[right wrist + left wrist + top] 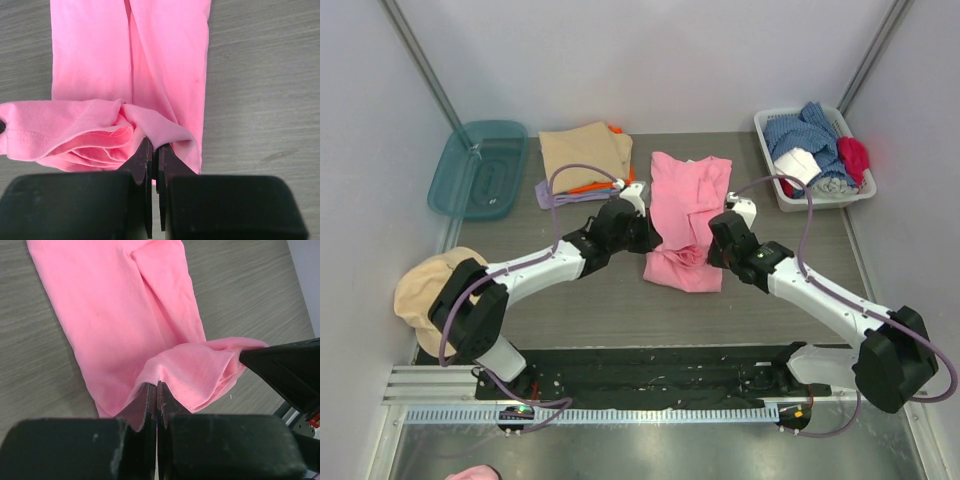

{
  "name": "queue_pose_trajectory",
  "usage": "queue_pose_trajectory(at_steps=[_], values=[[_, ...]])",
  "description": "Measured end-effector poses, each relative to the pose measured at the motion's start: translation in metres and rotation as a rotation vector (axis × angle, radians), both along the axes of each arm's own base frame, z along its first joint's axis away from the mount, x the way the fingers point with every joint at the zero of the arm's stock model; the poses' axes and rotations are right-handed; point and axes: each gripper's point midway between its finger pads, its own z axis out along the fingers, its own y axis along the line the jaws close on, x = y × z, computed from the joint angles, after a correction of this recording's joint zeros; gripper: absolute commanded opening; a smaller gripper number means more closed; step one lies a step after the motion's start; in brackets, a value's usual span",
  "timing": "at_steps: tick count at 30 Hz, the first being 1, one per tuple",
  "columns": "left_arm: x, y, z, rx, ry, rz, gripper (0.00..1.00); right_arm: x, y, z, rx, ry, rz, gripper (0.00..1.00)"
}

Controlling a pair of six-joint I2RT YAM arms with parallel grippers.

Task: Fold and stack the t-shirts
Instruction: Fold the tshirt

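Top external — left fingers (142,407) and right fingers (141,160) pinch the pink t-shirt (685,200), folded stack (585,150) beside, basket (825,203) beyond.

left gripper (648,237) and right gripper (712,250) flank the bunched pink t-shirt (685,185).

Bright, even light from above; soft shadows under the arms (540,265) on the tabletop (620,312); overhead view sharp; left claw (156,389) and right claw (154,150) blur near each wrist lens; pink shirt (115,305) crisp beyond.
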Motion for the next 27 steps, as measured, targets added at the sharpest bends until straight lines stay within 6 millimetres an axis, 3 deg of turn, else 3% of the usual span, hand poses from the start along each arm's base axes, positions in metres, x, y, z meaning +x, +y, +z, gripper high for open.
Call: queue_pose_trajectory(at_steps=[12, 27], values=[[0.043, -0.006, -0.016, 0.013, 0.017, -0.012, 0.00, 0.047, -0.005, -0.009, -0.011, 0.009, 0.002, 0.01], [0.087, -0.011, -0.033, 0.000, 0.034, -0.021, 0.00, 0.089, -0.014, -0.024, 0.004, 0.027, -0.015, 0.01]])
